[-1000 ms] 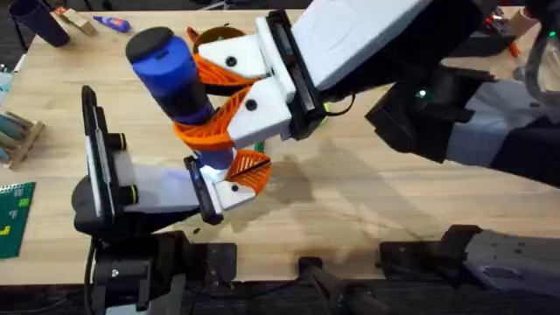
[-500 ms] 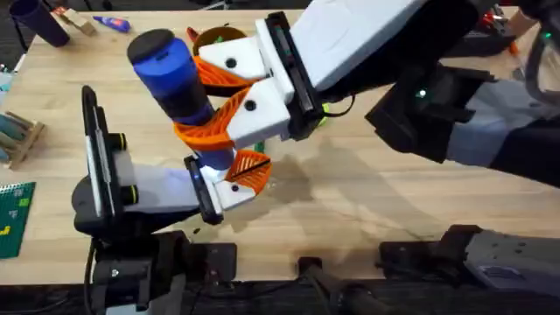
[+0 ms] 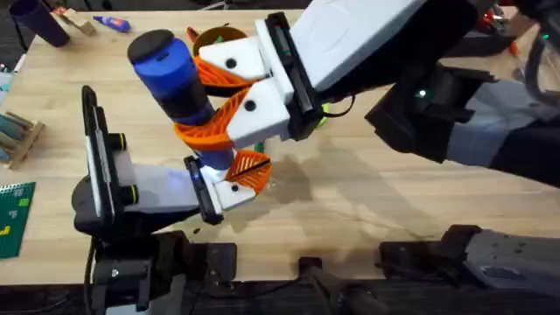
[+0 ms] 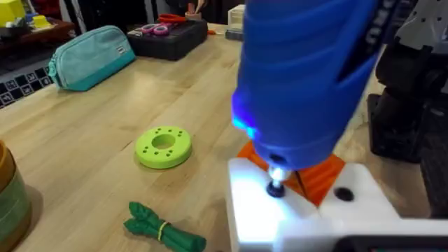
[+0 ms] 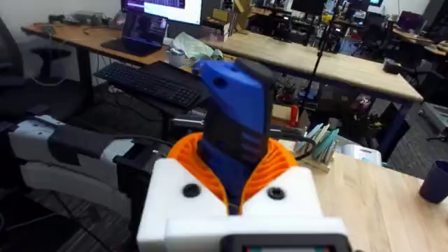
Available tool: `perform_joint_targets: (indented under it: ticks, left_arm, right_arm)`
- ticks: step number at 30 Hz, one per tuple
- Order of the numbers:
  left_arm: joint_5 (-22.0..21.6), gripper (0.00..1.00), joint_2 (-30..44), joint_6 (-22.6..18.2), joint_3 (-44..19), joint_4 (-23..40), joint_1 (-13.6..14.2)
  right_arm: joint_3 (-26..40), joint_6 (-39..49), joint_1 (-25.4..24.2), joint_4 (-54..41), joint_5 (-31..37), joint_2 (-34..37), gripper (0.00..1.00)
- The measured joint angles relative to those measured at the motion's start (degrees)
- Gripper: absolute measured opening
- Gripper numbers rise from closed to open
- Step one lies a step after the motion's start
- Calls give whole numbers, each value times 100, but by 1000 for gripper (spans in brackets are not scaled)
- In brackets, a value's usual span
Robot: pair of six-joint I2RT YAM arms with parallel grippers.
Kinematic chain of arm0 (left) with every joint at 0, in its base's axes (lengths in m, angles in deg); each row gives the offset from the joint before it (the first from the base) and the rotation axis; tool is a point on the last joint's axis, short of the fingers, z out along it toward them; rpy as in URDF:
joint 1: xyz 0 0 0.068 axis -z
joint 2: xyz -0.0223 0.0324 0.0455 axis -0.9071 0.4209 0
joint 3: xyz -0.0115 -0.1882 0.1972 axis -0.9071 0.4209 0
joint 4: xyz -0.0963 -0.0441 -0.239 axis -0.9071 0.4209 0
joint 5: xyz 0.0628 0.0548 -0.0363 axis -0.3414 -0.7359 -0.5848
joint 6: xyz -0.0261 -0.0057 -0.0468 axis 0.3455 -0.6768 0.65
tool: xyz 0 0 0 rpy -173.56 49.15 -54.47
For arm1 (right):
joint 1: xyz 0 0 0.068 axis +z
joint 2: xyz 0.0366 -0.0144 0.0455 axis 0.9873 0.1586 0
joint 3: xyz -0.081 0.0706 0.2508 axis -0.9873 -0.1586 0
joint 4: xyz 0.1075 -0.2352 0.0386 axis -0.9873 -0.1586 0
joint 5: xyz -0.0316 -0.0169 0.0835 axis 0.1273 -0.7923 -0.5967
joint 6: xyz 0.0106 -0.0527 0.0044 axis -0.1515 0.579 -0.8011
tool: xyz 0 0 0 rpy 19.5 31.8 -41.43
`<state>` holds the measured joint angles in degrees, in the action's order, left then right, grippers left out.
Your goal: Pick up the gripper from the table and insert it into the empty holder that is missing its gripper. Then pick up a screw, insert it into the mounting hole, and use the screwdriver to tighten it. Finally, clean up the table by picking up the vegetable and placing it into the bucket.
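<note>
Screwdriver (image 3: pixel 171 77) btwn R fingers (image 3: pixel 229 118).

Almost nothing differs across the overhead views: the thick bright blue cylindrical screwdriver with its black rounded cap (image 3: pixel 172 80) sits in the same spot, and the right pincer (image 3: pixel 229 98) shows no visible shift.
</note>
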<state>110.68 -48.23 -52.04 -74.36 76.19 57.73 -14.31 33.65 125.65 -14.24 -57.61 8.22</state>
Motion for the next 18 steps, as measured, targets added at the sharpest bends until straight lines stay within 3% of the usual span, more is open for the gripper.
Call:
perform_joint_targets:
  ticks: [18]
  left_arm:
    - [0, 7, 0, 0, 0, 0, 0]
  right_arm:
    - [0, 4, 0, -37, 0, 2, 52]
